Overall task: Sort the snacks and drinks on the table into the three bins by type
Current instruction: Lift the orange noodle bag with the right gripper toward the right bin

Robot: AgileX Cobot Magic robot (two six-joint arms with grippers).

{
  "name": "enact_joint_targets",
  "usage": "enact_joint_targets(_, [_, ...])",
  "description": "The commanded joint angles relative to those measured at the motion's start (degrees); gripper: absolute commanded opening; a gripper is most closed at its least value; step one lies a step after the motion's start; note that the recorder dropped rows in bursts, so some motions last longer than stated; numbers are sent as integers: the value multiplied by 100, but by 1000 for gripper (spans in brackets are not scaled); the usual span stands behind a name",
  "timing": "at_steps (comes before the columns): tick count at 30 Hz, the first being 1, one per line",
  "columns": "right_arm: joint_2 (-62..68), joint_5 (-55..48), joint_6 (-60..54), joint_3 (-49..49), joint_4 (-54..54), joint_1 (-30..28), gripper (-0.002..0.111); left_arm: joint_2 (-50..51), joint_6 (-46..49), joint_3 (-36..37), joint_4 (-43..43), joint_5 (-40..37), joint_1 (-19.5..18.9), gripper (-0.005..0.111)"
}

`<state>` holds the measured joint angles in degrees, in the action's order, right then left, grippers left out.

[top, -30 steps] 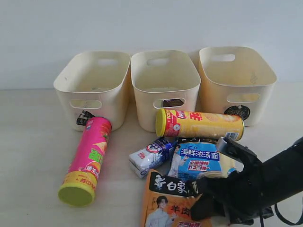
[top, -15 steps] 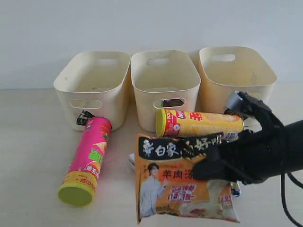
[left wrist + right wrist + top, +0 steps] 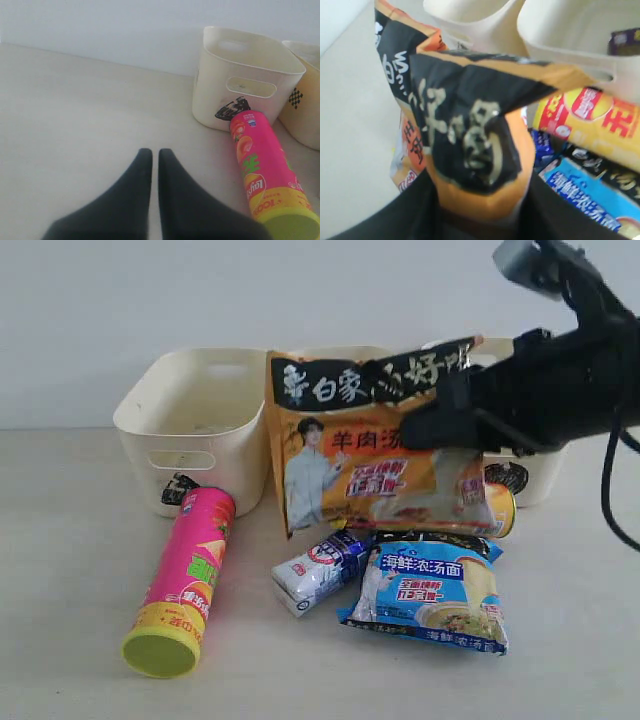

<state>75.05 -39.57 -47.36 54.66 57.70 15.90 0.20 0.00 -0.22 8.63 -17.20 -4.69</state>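
- Right gripper [image 3: 435, 428] has raised the orange packet [image 3: 345, 465], pinched by its right edge, off the table [image 3: 70, 570].
- Bins [image 3: 190, 410] stand just behind it; one holds a purple item [image 3: 626, 41].
- Left gripper [image 3: 155, 160] closed, empty.

The right gripper [image 3: 432, 425] pinches the orange-black packet [image 3: 340, 455] at its 3 o'clock edge and holds it upright, off the table, before the middle bin [image 3: 330, 352]. At the packet's 6 o'clock lie the carton [image 3: 320, 570] and the blue packet [image 3: 430, 590], side by side. The pink tube [image 3: 185, 585] lies at 8 o'clock, far end by the left bin [image 3: 190, 410].
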Motion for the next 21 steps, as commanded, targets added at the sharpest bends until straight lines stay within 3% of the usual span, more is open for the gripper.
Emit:
enact_joint_targets(1, [-67,440,404,605,-734,-4,0,-20,-43,22,-32,50,24,4])
enact_joint_targets(8, [-56,1548,1265,1293,-2352,-106,0,-20,-43,22,-32,50,24,4])
enact_joint_targets(21, [918,4107,1493,1402,-2371,-1084,0,-20,-43,22,-32,50,24,4])
